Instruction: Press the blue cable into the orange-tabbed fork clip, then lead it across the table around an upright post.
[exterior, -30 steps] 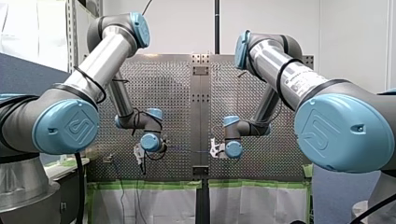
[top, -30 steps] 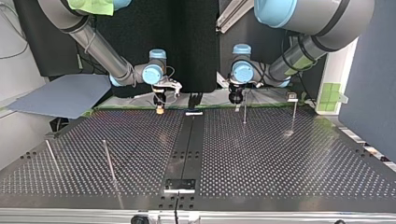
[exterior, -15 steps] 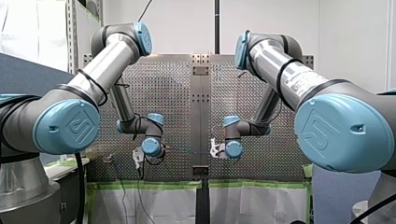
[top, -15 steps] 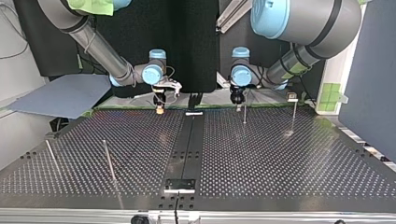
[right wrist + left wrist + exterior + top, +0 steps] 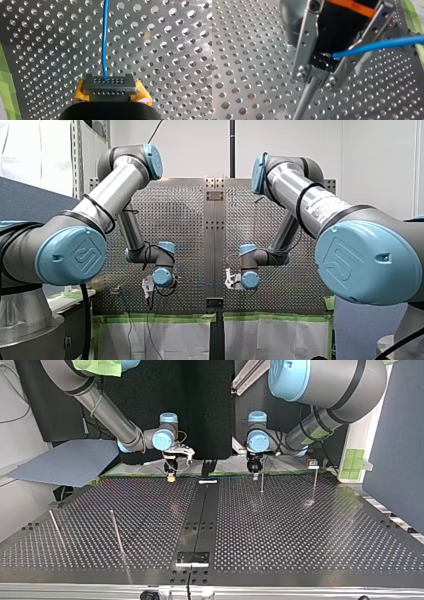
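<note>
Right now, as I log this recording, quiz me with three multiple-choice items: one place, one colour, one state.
1. In the top view, left gripper and right gripper are at the table's: A. far edge B. middle C. near edge
2. The right gripper's pads are: A. green B. yellow C. white
3. The left gripper is: A. open B. shut, empty C. shut on the blue cable
1 A: both hang at the edge farthest from the camera. 2 B: yellow shows either side of it in the right wrist view. 3 C: the cable leaves from between its closed metal fingers.
</note>
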Available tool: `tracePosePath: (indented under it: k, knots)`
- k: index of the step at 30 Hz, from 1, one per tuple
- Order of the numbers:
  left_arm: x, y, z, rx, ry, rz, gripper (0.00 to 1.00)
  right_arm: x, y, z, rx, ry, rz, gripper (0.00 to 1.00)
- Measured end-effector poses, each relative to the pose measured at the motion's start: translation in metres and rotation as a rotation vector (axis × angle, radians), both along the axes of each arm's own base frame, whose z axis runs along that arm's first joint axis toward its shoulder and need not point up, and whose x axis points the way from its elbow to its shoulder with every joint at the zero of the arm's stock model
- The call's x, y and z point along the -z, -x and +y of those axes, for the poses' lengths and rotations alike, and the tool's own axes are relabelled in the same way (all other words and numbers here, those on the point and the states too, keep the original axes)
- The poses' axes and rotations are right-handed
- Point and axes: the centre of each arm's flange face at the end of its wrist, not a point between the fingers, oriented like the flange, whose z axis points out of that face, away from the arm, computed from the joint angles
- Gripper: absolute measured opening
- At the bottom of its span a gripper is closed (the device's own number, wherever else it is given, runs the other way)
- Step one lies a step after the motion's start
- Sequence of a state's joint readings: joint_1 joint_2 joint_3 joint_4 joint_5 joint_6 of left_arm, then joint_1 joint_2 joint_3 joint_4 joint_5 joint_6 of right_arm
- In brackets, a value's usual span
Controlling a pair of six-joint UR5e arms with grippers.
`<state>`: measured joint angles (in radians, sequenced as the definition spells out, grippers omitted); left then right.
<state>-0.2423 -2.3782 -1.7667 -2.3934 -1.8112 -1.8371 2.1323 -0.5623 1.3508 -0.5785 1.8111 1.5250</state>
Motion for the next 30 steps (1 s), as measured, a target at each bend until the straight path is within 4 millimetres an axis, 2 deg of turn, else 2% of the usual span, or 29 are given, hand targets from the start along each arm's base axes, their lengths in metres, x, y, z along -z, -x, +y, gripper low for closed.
tracePosePath:
  k: [2, 3, 4, 5, 6, 7, 8, 24, 30]
  knots:
    - [0.000, 0.000, 0.001, -0.007, -0.013, -0.001, 0.53, 0.000, 0.000, 0.000, 0.000, 0.000, 0.000, 0.00]
    - [0.000, 0.000, 0.001, -0.010, -0.020, -0.001, 0.53, 0.000, 0.000, 0.000, 0.000, 0.000, 0.000, 0.00]
    - [0.000, 0.000, 0.001, -0.012, -0.029, -0.001, 0.33, 0.000, 0.000, 0.000, 0.000, 0.000, 0.000, 0.00]
    - [0.000, 0.000, 0.001, -0.013, -0.036, -0.001, 0.21, 0.000, 0.000, 0.000, 0.000, 0.000, 0.000, 0.00]
    - [0.000, 0.001, 0.001, -0.014, -0.041, -0.001, 0.21, 0.000, 0.000, 0.000, 0.000, 0.000, 0.000, 0.00]
    - [0.000, 0.001, 0.001, -0.013, -0.046, -0.001, 0.05, 0.000, 0.000, 0.000, 0.000, 0.000, 0.000, 0.00]
    - [0.000, 0.001, 0.001, -0.012, -0.049, -0.001, 0.00, 0.000, 0.000, 0.000, 0.000, 0.000, 0.000, 0.00]
    - [-0.001, 0.002, -0.002, -0.001, -0.070, -0.003, 0.00, 0.000, 0.000, 0.000, 0.000, 0.001, 0.001, 0.00]
    - [-0.015, -0.001, -0.005, 0.011, -0.063, -0.026, 0.00, -0.009, 0.001, -0.003, 0.003, 0.006, -0.001, 0.00]
